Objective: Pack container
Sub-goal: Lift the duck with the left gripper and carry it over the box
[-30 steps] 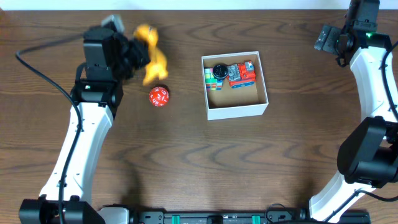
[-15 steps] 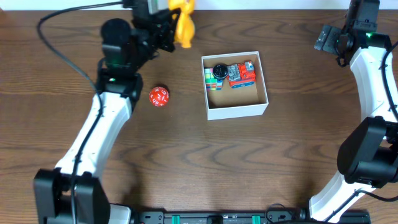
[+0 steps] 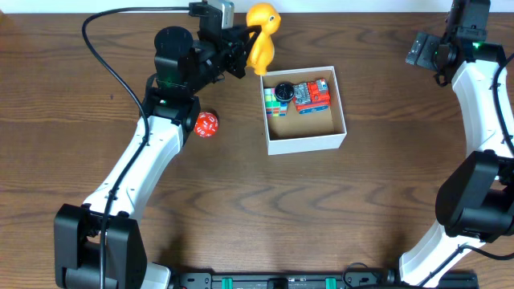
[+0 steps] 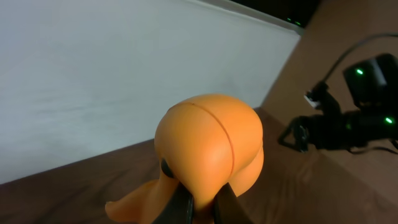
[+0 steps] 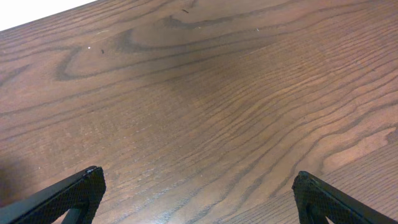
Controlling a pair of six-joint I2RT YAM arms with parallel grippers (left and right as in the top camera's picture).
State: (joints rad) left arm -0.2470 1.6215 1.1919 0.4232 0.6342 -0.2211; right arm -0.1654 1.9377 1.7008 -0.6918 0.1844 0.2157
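The container is a small white box, brown inside, at the table's middle. It holds a colour cube, a black round toy and a red toy car. My left gripper is shut on an orange duck-like toy, held in the air just beyond the box's far left corner. The toy shows in the lower middle of the left wrist view, with my fingers pinching it from below. A red ball lies on the table left of the box. My right gripper is open and empty at the far right corner.
The right arm runs along the table's right side. The left arm stretches across the left half. A black cable loops behind the left arm. A white wall lies beyond the table's far edge.
My left gripper has carried the orange toy up and to the right, from near the red ball to just beside the box. The right arm has not moved.
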